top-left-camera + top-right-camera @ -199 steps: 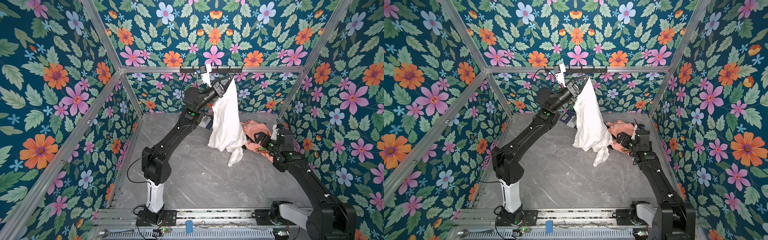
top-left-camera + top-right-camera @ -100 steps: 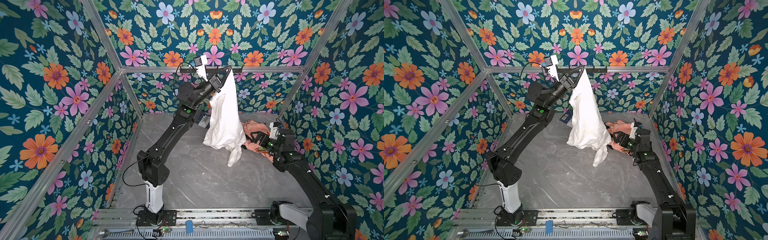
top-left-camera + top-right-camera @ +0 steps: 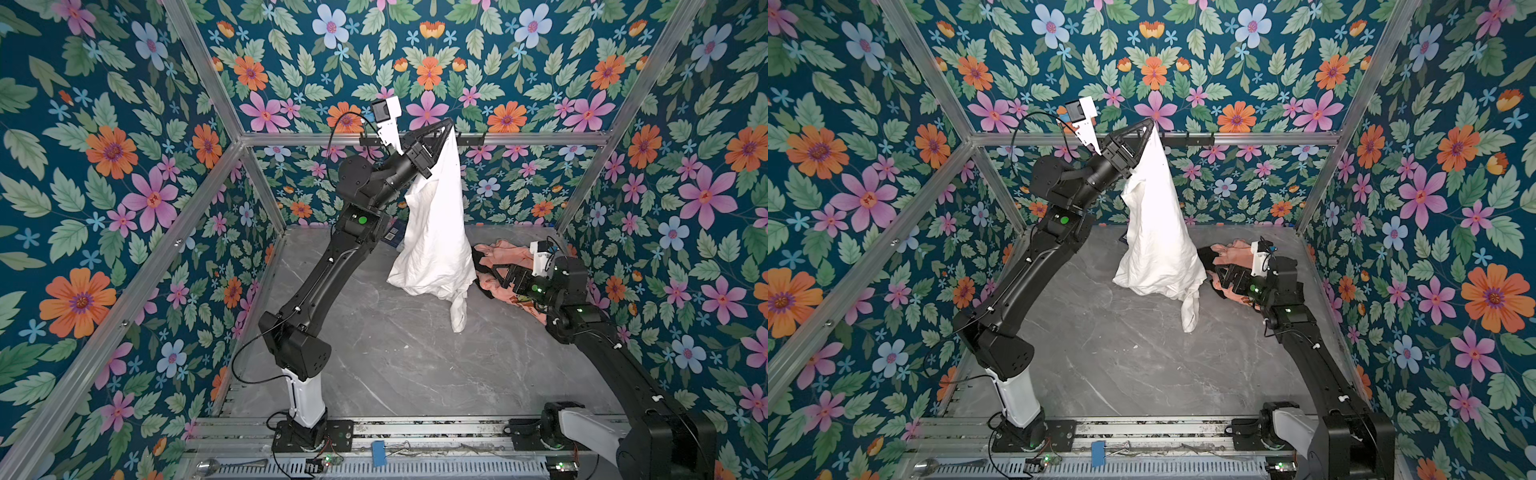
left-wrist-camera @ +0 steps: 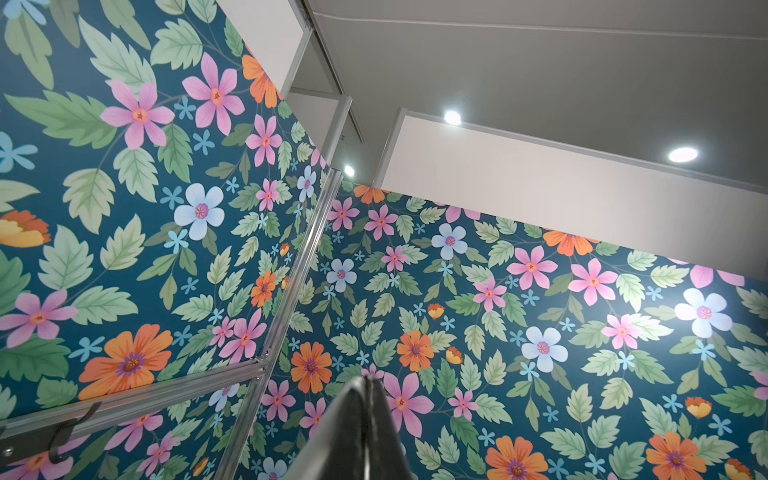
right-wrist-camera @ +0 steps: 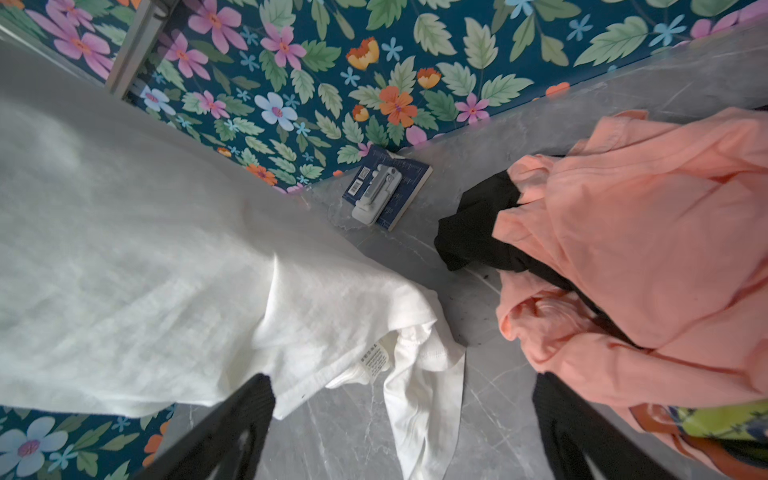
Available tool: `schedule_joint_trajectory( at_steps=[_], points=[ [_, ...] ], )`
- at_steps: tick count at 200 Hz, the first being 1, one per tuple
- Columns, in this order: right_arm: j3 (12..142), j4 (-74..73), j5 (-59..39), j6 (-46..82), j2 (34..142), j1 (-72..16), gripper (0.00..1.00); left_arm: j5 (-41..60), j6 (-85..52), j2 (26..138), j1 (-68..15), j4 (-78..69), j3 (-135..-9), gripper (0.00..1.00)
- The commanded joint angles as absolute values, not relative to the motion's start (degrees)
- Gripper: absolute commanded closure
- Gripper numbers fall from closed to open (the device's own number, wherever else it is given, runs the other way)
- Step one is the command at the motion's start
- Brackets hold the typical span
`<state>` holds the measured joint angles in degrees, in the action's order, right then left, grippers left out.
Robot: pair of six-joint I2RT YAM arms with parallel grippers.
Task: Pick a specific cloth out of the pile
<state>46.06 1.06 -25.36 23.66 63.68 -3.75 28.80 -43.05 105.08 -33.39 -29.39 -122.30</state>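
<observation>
High at twelve o'clock, the left hand point(image 3: 448, 124), gripping the cloth point(image 3: 432, 232), is hoisting it further off the pile point(image 3: 505, 258) at three o'clock; the right hand point(image 3: 500, 277) is hovering open.

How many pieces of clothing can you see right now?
3. The white cloth hangs from the raised left gripper; the peach-pink garment lies on the table to the right; the black garment pokes out from under it. More may be hidden beneath.

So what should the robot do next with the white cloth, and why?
The left jaws are shut on the white cloth, which hangs high and looks clear of the pile. So it should probably swing the cloth left and lower it onto the bare table.
</observation>
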Motion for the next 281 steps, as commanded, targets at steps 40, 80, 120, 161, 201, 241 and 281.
schedule_joint_trajectory(
  at_steps=[40, 80, 120, 161, 201, 241, 281],
  points=[
    [44.51, -4.49, -28.21, 14.08, 64.36, -8.47, 0.07, 27.77, -40.08, 101.82, -33.27, -30.98, -121.46, 1.00],
    [42.19, -15.61, -38.17, 0.22, 64.89, -10.70, 0.24, 27.90, -39.02, 100.33, -33.25, -30.68, -120.77, 1.00],
    [41.40, -20.28, -36.45, -4.43, 68.43, -12.18, 0.21, 28.14, -39.20, 98.81, -33.31, -31.51, -118.55, 1.00],
    [42.01, -20.37, -33.71, -9.58, 74.88, -15.95, 0.15, 28.72, -39.77, 98.40, -33.31, -31.84, -118.08, 1.00],
    [42.50, -23.67, -33.84, -10.33, 81.74, -18.07, 0.01, 28.59, -39.55, 97.31, -33.31, -32.23, -116.90, 1.00],
    [45.38, -25.91, -33.26, -9.34, 87.60, -18.50, 0.01, 28.56, -39.55, 96.71, -33.31, -32.26, -116.09, 1.00],
    [45.96, -32.15, -32.35, -4.68, 92.67, -20.02, 0.01, 28.42, -39.36, 96.47, -33.31, -32.17, -116.01, 1.00]
  ],
)
